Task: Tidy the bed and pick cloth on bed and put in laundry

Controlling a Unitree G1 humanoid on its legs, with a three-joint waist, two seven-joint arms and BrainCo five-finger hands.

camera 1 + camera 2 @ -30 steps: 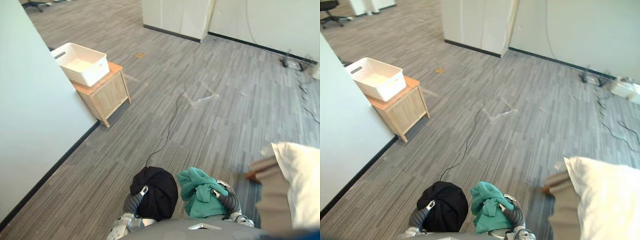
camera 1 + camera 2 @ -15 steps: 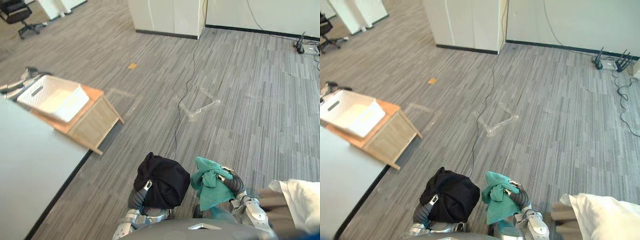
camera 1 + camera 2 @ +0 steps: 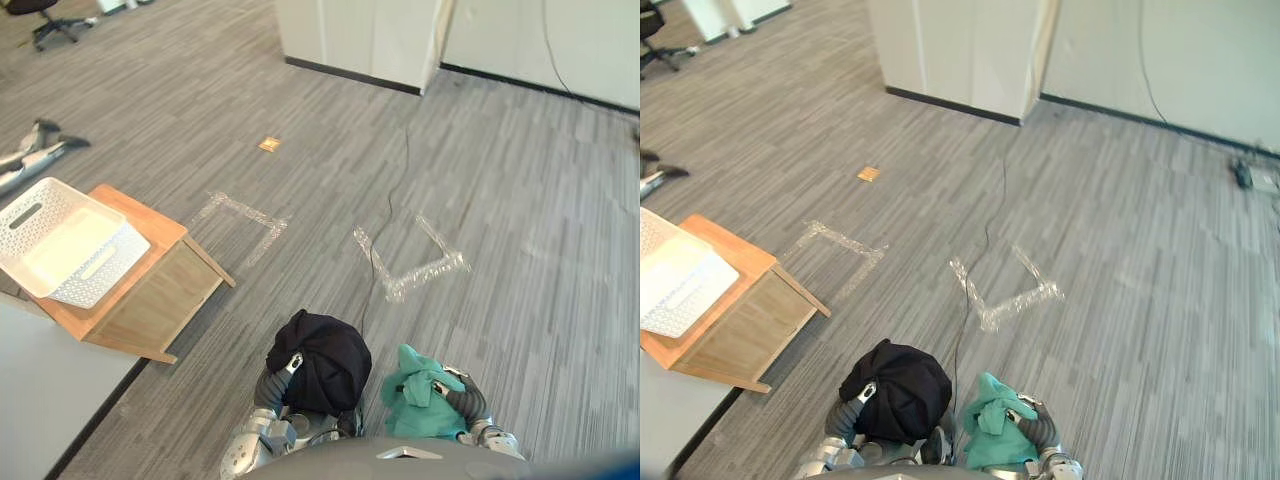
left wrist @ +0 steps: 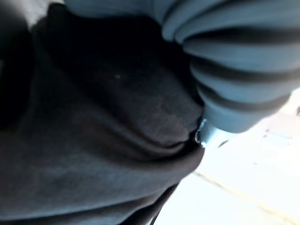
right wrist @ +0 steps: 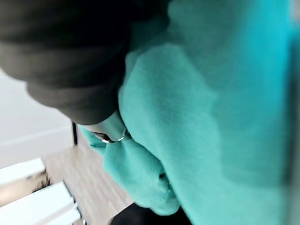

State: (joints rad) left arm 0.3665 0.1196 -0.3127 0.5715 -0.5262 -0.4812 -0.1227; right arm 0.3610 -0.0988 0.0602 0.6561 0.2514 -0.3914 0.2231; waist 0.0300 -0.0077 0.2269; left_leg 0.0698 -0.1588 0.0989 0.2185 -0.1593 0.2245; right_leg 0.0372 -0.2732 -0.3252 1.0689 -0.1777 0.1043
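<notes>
Head views have swung toward the white basket [image 3: 110, 280]; left hand [image 3: 273, 387] clutches black cloth [image 3: 326, 358], right hand [image 3: 463, 396] teal cloth [image 3: 410, 408].

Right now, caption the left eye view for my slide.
Black cloth and teal cloth carried at the robot's front; white basket sits on a wooden cabinet to the left.

silver-grey arms [image 3: 258, 445], dark ribbed wrist covers [image 4: 236, 58].

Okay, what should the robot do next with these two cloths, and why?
Probably turn and step left toward the white plastic laundry basket on the wooden stand: the bunched black cloth is at the left robot hand, the teal cloth at the right robot hand, and the basket stands apart.
</notes>
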